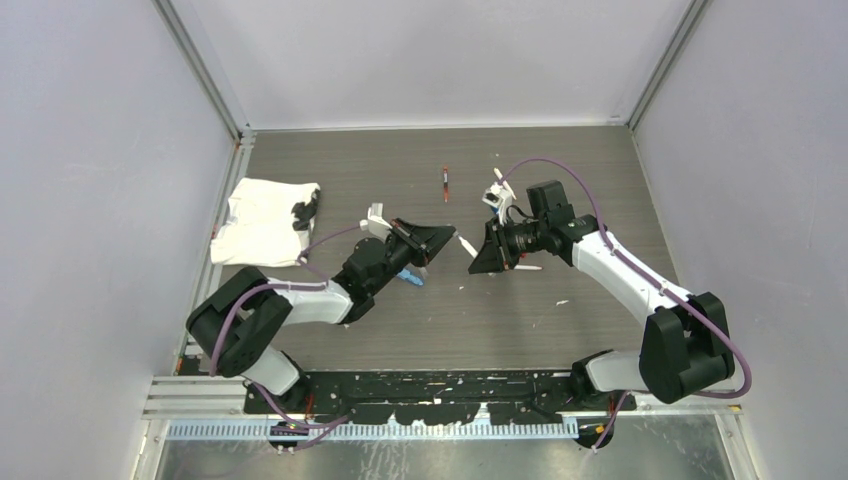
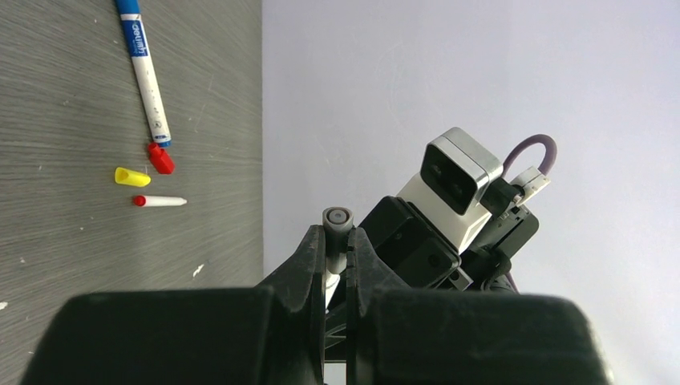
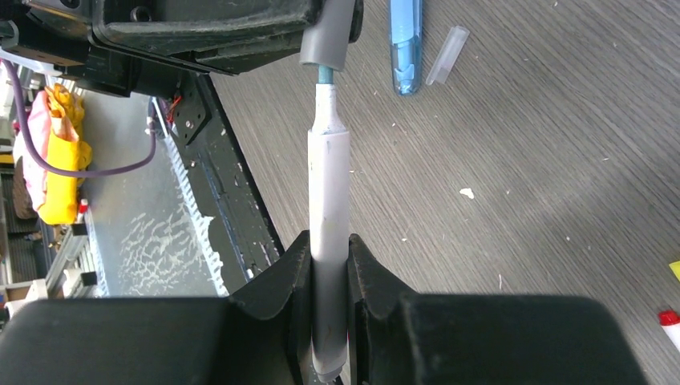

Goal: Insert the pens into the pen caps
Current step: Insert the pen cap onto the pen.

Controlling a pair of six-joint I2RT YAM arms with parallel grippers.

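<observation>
Pen (image 3: 329, 184), white-barrelled, is pinched in the right claw (image 3: 329, 245), with its barrel extending straight out ahead of that claw. Its bluish nib sits at the mouth of a grey pen cap (image 3: 327, 36), which the left claw (image 2: 337, 241) clamps tightly. Both claws face each other tip to tip above the desk (image 1: 450, 330). To the right of the left claw, on the desk, lie a blue-ended pen (image 2: 144, 68), a red cap (image 2: 160, 158) and a yellow cap (image 2: 131, 177), the two caps just beside each other.
</observation>
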